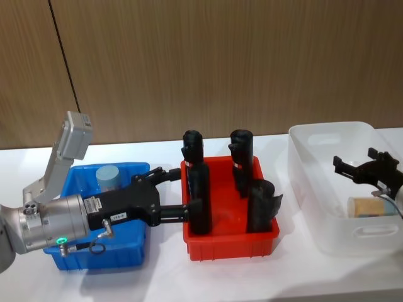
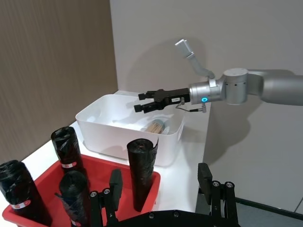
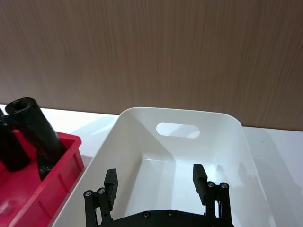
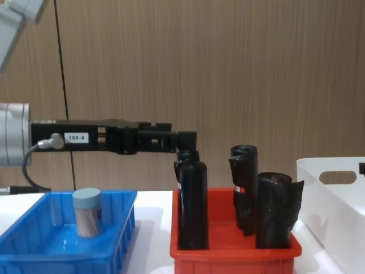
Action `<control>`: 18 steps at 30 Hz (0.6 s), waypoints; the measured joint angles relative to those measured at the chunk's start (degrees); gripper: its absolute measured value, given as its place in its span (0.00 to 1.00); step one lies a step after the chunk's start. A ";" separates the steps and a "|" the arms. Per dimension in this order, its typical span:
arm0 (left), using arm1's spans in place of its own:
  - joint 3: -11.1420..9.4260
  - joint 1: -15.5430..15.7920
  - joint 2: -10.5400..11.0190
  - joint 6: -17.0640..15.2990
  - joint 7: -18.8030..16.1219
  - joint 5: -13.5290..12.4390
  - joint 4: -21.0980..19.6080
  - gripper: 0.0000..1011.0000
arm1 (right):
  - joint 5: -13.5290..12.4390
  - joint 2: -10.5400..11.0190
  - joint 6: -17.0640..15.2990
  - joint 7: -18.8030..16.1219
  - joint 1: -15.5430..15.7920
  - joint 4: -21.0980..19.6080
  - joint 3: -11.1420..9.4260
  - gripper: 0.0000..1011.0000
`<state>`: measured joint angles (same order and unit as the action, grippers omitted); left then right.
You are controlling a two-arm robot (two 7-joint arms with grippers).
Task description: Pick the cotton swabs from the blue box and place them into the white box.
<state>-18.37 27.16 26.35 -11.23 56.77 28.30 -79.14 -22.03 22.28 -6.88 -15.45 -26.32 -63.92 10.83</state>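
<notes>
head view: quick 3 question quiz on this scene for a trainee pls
1. How many rolls stand in the red bin? A two, B four, C six.
2. True or false: the left end effector grips the swab jar in the blue box.
3. Fill in: the right end effector hovers, open, over the ___ box.

Key: 1 B. 2 false: it is open and apart from the jar. 3 white: it is over the white box.
</notes>
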 joint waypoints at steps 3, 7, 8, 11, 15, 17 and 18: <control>-0.26 -0.48 -0.16 0.37 -1.92 -0.56 -0.50 0.99 | 0.27 -0.12 0.21 0.48 1.09 -1.48 0.11 0.99; -0.63 -1.13 -0.38 0.87 -4.63 -1.35 -1.16 0.99 | 0.74 -0.38 0.62 1.47 3.46 -4.75 0.29 0.99; -0.73 -1.29 -0.43 1.00 -5.27 -1.55 -1.33 0.99 | 0.74 -0.38 0.62 1.47 3.46 -4.75 0.29 0.99; -1.02 -1.81 -0.61 1.45 -7.52 -2.25 -1.91 0.99 | 1.18 -0.62 1.01 2.39 5.64 -7.75 0.45 0.99; -1.42 -2.54 -0.85 2.00 -10.45 -3.11 -2.66 0.99 | 1.61 -0.84 1.38 3.26 7.65 -10.51 0.63 0.99; -1.66 -2.94 -0.98 2.28 -12.09 -3.62 -3.07 0.99 | 1.87 -0.98 1.63 3.81 8.95 -12.30 0.73 0.99; -1.74 -3.08 -1.03 2.40 -12.72 -3.78 -3.21 0.99 | 1.98 -1.02 1.71 4.01 9.37 -12.84 0.76 0.99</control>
<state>-20.12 24.08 25.32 -8.83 44.05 24.52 -82.35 -20.05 21.26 -5.17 -11.44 -16.95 -76.77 11.59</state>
